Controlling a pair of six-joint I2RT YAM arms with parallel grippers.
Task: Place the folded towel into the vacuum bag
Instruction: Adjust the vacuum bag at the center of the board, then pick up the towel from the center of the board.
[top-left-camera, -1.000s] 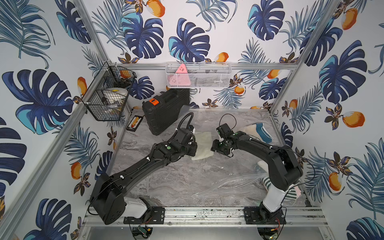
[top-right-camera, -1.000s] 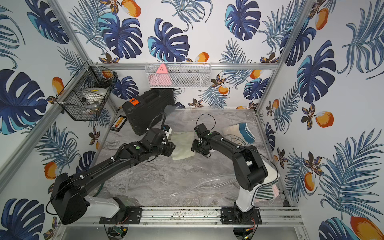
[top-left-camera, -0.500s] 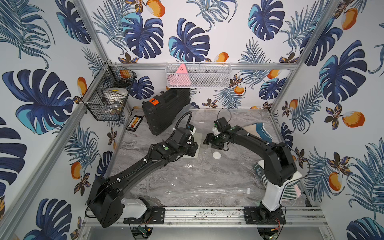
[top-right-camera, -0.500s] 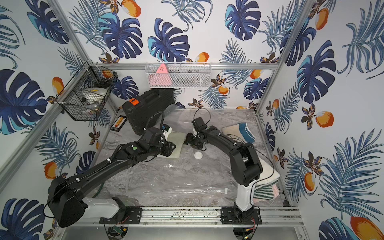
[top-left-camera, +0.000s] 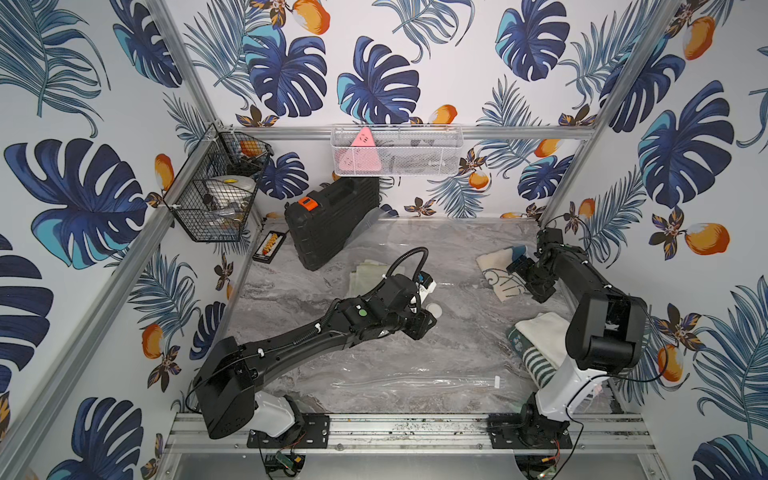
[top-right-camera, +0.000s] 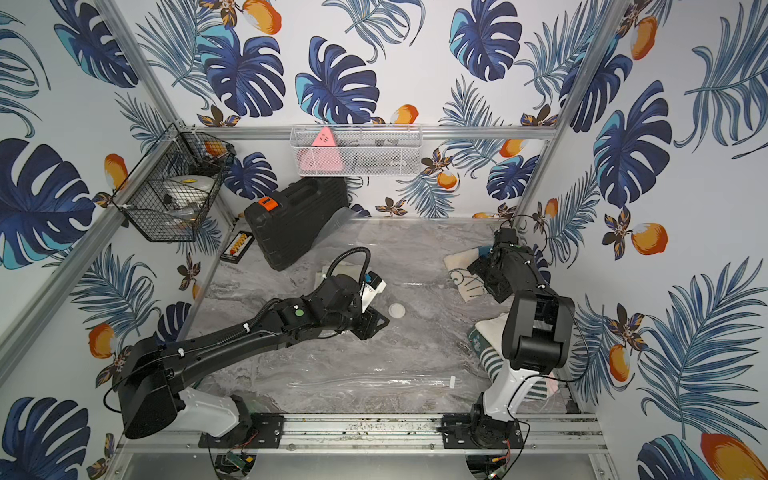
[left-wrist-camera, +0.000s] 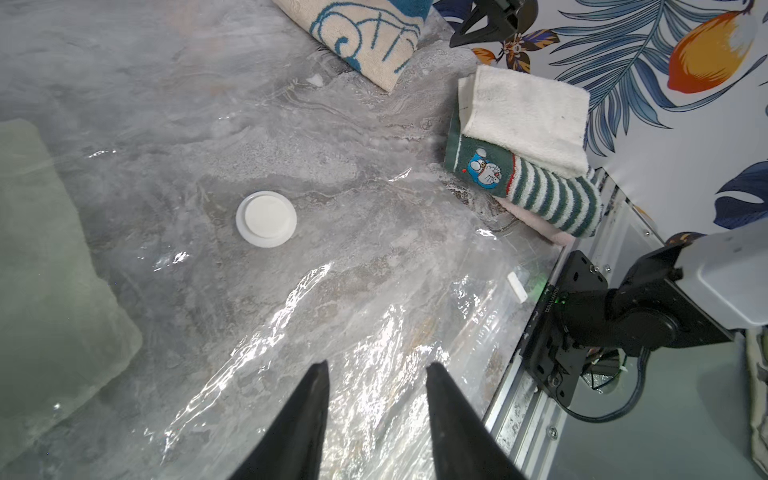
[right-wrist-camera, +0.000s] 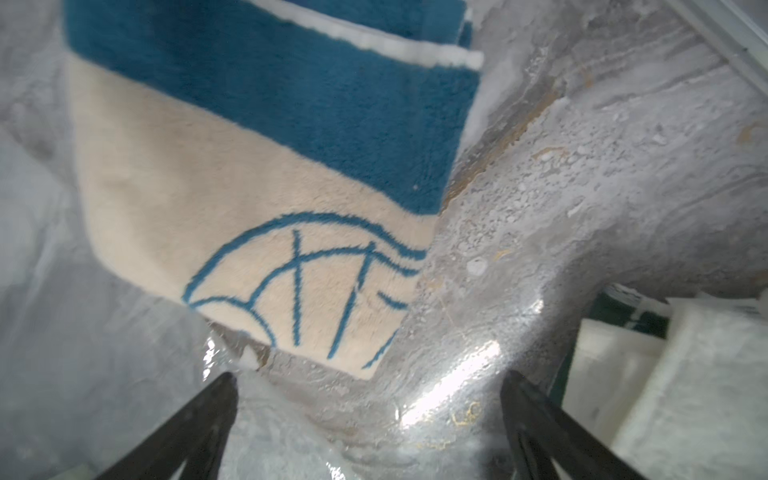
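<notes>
The coming move turns on the cream towel (right-wrist-camera: 249, 208) and the right gripper (right-wrist-camera: 368, 380). Taking the valve (top-left-camera: 435, 308) as the mark, the cream towel lies flat on the tabletop (top-left-camera: 457, 232) to the valve's right and a little farther back, well apart from it. The right gripper hangs just beside that towel, on the side away from the valve, with its jaws spread wide and nothing between them.

In the right wrist view the towel stretches away from the gripper, cream end near and blue band far. Its long axis therefore runs roughly along the reach, and one near corner sits almost midway between the fingers. I judge that a short advance and drop would put the jaws over that corner. The right arm is plainly the nearer one.

The left gripper (left-wrist-camera: 377, 365) hovers near the valve, on its near-left side, over the bag (left-wrist-camera: 332, 316). Its jaws stand partly apart and empty. The bag lies spread flat around the valve, with the zip strip (top-left-camera: 415, 380) on the valve's near side. A green towel (left-wrist-camera: 41, 270), left of and behind the valve, seems to lie under the plastic.

Whether the cream towel's edge rests on the bag I cannot tell. If the mouth is at the zip strip, the towel must travel from behind the valve to in front of it.
</notes>
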